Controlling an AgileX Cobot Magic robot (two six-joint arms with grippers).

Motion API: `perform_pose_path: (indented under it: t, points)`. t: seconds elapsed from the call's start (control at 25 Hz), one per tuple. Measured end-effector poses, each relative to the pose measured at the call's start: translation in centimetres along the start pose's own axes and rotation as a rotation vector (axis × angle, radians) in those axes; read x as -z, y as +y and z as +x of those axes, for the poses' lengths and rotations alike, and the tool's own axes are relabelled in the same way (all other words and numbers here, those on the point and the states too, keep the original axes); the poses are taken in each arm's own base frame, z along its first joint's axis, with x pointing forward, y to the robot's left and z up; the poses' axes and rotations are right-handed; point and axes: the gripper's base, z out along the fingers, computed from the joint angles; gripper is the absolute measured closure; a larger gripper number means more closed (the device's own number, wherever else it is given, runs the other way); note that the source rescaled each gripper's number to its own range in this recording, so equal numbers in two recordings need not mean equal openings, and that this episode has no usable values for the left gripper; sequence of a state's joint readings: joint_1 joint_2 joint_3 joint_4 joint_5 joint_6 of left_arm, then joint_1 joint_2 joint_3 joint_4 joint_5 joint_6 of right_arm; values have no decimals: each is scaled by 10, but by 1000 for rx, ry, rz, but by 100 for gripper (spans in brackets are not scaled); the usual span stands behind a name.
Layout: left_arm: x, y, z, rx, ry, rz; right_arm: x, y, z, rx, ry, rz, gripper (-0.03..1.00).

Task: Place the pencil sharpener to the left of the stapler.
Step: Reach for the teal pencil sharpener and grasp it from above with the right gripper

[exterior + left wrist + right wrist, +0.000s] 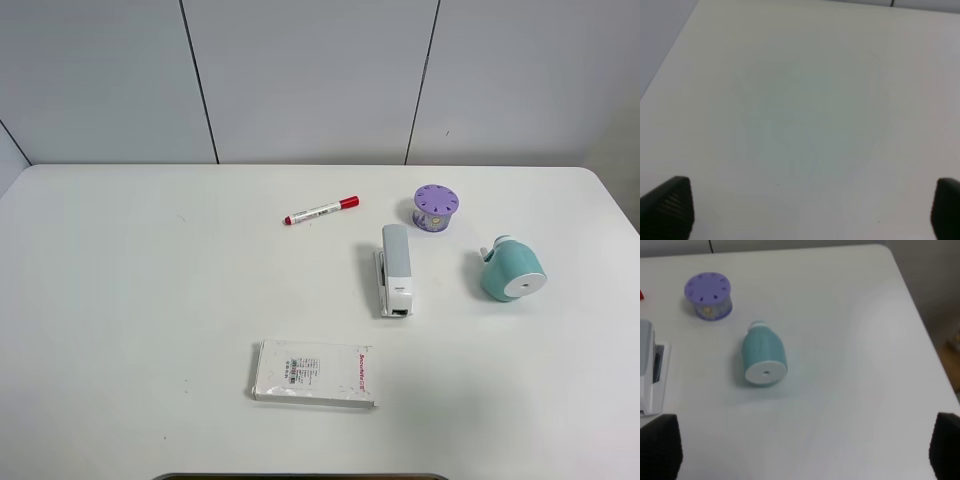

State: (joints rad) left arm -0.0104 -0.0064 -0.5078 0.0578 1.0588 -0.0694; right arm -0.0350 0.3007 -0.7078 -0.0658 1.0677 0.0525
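White counter (150, 300) fills pretty much the whole high view, with pale grey wall panels (300, 80) behind it.

Biggest thing sitting on it is a flat white packet (313, 373), lying near the front edge, a bit left of centre.

Next is the stapler (396, 270), pale grey and white. It lies flat and runs front to back, just right of centre.

The pencil sharpener (512, 270) is the teal barrel on its side, over on the stapler's right and clearly apart from it. Its flat white face points toward the front edge and its small knob end toward the wall.

A purple round disc with holes (436, 207) stands behind those two, between them and closer to the stapler.

A marker (321, 211) with a red cap lies at a slant behind and left of the stapler.

Left claw (806, 207): spread wide, black fingertips (670, 207) at the far edges of its wrist view, only bare counter between them, gripping nothing.

Right claw (802, 447): same deal, wide apart and holding nothing. The sharpener lies ahead of it, well clear of both tips.
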Motion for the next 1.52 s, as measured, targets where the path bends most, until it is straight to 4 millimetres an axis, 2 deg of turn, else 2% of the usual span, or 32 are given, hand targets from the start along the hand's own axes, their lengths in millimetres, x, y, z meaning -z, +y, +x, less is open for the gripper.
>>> perform_pose_path:
  t: [0.2,0.48,0.8,1.2,1.52]
  points:
    - [0,0,0,0,0,0,-29,2,-27,-7,146,6,-3]
    - [0,0,0,0,0,0,-91,6,-54,0,378,12,-3]
    - [0,0,0,0,0,0,-162,13,-70,0,507,-9,-3]
    - [0,0,0,0,0,0,-243,21,-61,38,627,-49,-3]
    - [0,0,0,0,0,0,-288,23,-37,63,725,-56,-3]
